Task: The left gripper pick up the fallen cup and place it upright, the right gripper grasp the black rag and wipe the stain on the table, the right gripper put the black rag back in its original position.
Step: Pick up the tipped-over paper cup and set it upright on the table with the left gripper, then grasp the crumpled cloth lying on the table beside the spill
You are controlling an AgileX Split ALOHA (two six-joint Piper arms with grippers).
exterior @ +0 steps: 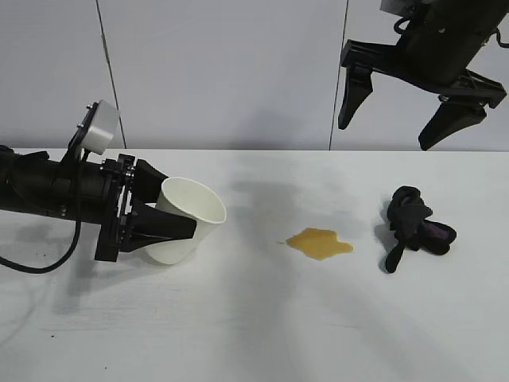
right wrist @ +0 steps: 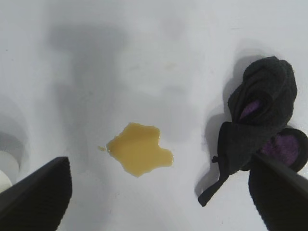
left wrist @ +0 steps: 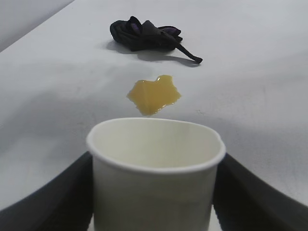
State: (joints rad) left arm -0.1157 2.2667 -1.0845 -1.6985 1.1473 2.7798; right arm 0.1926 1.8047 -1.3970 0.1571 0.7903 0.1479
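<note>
While the left gripper (exterior: 163,231) clamps the cup (exterior: 185,220), the standing-up step is in hand.
The cup is tilted, low over the table (exterior: 254,334); next, release it to settle upright. The right gripper (exterior: 402,107) hangs spread wide above the black rag (exterior: 413,225), the stain (exterior: 318,243) unwiped.

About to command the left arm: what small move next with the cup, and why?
Probably open the fingers to let the cup settle upright on its base. The left gripper clamps it tilted, mouth aimed toward the stain, lower wall near the table.
</note>
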